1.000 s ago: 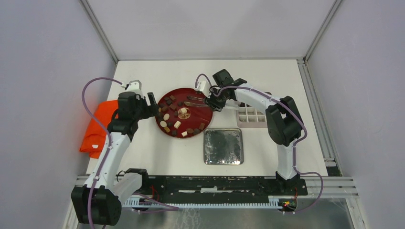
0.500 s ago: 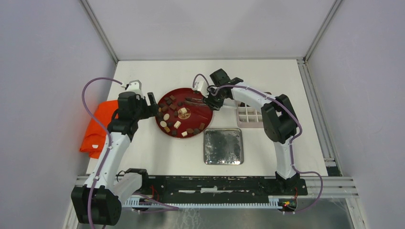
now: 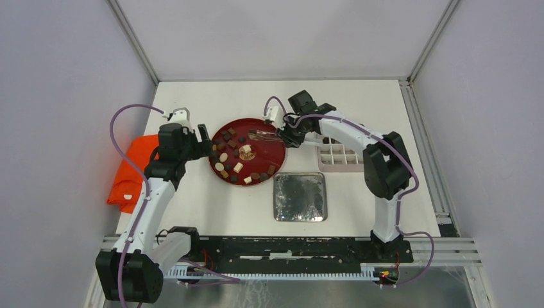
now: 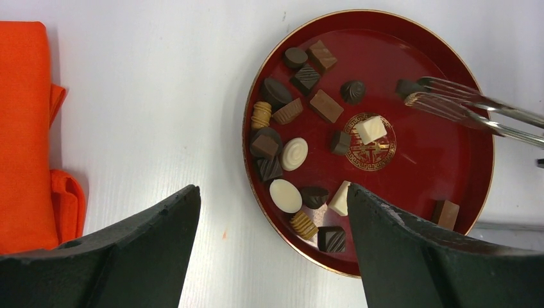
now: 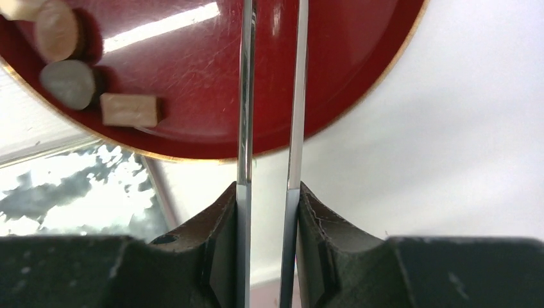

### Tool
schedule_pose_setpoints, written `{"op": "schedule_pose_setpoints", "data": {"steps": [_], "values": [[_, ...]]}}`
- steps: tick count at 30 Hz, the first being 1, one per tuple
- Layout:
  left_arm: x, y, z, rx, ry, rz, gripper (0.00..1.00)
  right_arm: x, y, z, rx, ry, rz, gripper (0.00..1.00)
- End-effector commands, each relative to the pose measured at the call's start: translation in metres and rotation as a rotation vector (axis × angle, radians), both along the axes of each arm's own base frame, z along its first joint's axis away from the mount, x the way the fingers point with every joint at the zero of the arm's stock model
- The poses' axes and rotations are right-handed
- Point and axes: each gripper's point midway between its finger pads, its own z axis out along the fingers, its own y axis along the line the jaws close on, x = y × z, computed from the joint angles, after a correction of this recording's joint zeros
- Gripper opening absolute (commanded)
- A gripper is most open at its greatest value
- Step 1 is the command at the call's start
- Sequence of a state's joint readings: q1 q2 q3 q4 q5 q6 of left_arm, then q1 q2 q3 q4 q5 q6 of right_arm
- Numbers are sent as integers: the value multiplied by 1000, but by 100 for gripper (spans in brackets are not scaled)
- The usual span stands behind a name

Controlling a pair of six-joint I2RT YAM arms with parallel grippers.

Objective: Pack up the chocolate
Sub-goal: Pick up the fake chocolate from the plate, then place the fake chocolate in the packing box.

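From its base at the near edge of the desk (image 3: 212,205), the left arm is rising and bending forward. It is holding the left pincer (image 4: 272,191) spread wide and empty by the left rim of the red plate (image 4: 442,160), with an orange cloth (image 4: 22,128) lying on its outer side.

The right arm is climbing from its base, folding its elbow above the pale grid box (image 3: 339,156) and stretching leftward. The right pincer (image 5: 269,192) is squeezing the tongs (image 4: 475,106) by their handle end. Their tips are hanging over the plate's far right part, pinching a dark piece between them.

The chocolate (image 4: 295,154) is lying scattered on the plate, mostly across its left half.

Against a second ago, the tongs' blades are standing closer together and their tips are sitting slightly nearer the far rim; the left arm is unchanged.

A gold emblem (image 4: 369,146) is showing at the plate's centre, its marks too small to read.
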State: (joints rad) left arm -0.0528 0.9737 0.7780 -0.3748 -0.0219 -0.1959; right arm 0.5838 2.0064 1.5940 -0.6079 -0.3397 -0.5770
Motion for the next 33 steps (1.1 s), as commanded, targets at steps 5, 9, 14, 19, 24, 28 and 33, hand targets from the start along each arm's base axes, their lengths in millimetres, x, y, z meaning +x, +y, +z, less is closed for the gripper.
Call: {"op": "schedule_pose_setpoints", "data": {"steps": [5,9,14,19,24,28,33], "values": [[3,2,9,32,-28,-17,89,-19,-58,95,168,-147,-57,0],[3,2,9,30,-29,-20,89,-24,-118,106,167,-173,-172,0],[2,1,8,27,-25,-25,89,-37,-200,96,109,-181,-334,0],[3,-1,7,22,-24,-30,89,-54,-266,82,61,-155,-457,0],[3,-1,6,21,-18,-32,89,-66,-312,66,21,-113,-541,2],[3,-1,6,21,-20,-34,89,-75,-325,53,17,-64,-550,3],[3,-1,5,21,-18,-33,89,-86,-325,43,19,-30,-533,6]]}}
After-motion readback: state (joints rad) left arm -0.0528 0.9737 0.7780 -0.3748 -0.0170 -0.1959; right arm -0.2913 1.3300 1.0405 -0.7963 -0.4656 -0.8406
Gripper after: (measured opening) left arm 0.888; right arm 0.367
